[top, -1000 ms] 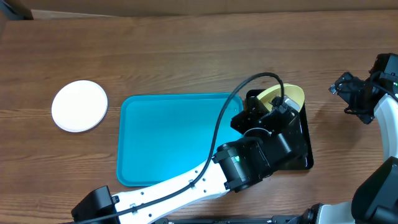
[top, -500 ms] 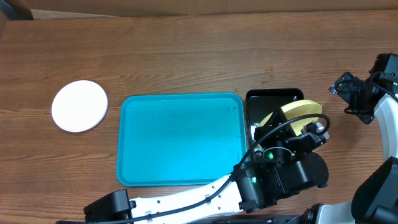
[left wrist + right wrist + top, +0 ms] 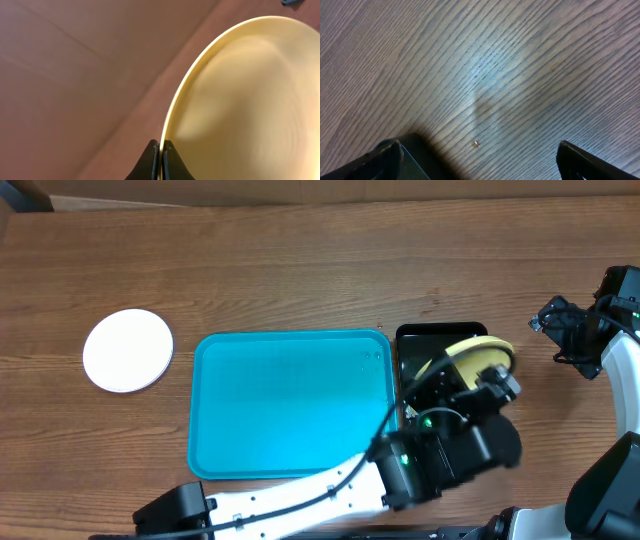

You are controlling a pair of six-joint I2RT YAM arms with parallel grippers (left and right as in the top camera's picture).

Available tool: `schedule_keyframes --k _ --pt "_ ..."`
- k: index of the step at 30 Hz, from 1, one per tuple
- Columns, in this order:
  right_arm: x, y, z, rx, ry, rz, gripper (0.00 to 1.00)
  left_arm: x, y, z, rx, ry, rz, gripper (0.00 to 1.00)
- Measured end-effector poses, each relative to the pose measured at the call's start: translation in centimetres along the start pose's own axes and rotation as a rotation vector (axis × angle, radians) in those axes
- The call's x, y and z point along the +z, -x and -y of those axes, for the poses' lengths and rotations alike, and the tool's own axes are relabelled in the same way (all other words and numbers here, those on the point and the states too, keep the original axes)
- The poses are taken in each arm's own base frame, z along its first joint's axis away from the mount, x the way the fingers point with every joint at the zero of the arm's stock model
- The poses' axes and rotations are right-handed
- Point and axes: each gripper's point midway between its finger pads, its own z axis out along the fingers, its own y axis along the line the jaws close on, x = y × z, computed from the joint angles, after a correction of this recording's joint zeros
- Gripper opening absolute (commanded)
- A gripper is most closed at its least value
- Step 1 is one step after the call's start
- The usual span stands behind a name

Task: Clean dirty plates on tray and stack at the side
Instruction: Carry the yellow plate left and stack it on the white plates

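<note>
My left gripper [image 3: 161, 150] is shut on the rim of the pale yellow plate [image 3: 250, 100]. It holds the plate tilted on edge above the black tray [image 3: 440, 338], to the right of the turquoise tray [image 3: 290, 402]. In the overhead view the yellow plate [image 3: 478, 353] shows just above the left arm. The turquoise tray holds nothing. A white plate [image 3: 128, 350] lies on the table at the far left; I cannot tell if another plate lies under it. My right gripper [image 3: 477, 155] is open and empty above bare wood at the right edge [image 3: 565, 330].
The left arm [image 3: 440, 455] and its cable cover the lower part of the black tray. A small crumb [image 3: 475, 144] lies on the wood below the right gripper. A dark corner [image 3: 415, 160] shows at the lower left of the right wrist view.
The left arm swung right and down off the turquoise tray, carrying the yellow plate over the black tray; the plate then moved slightly up and left. The right arm has not moved.
</note>
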Motion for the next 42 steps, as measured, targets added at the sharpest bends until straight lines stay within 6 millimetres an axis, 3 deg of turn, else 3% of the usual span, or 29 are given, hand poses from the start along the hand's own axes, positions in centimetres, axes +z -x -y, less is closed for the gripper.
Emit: schedule_keyframes --k 4,10,15,19,22,26,32,37,42 --pt "0.0 0.0 0.0 0.0 0.0 -0.001 1.0 2.9 -1.7 -0.6 -0.135 -0.078 -0.055 0.04" --pt "0.0 0.0 0.0 0.0 0.0 0.0 1.0 9.1 -6.0 -4.6 -0.468 -0.176 -0.174 0.04" --pt "0.0 0.0 0.0 0.0 0.0 0.0 1.0 13.0 -12.5 -9.3 -0.795 -0.28 -0.344 0.04" --pt "0.0 0.0 0.0 0.001 0.0 -0.001 1.0 14.1 -20.3 -14.7 -1.043 -0.271 -0.516 0.04" --pt "0.0 0.0 0.0 0.0 0.0 -0.001 1.0 13.0 -27.4 -19.2 -1.217 -0.186 -0.659 0.04" --pt "0.0 0.0 0.0 0.0 0.0 0.0 1.0 9.2 -36.4 -24.3 -1.408 -0.015 -0.834 0.04" --pt "0.0 0.0 0.0 0.0 0.0 0.0 1.0 2.4 -46.7 -30.7 -1.597 0.312 -0.957 0.04" --pt "0.0 0.0 0.0 0.0 0.0 0.0 1.0 -2.0 -51.6 -34.1 -1.706 0.506 -0.959 0.04" --pt "0.0 0.0 0.0 0.0 0.0 0.0 1.0 -3.3 -53.2 -35.7 -1.739 0.593 -0.921 0.04"
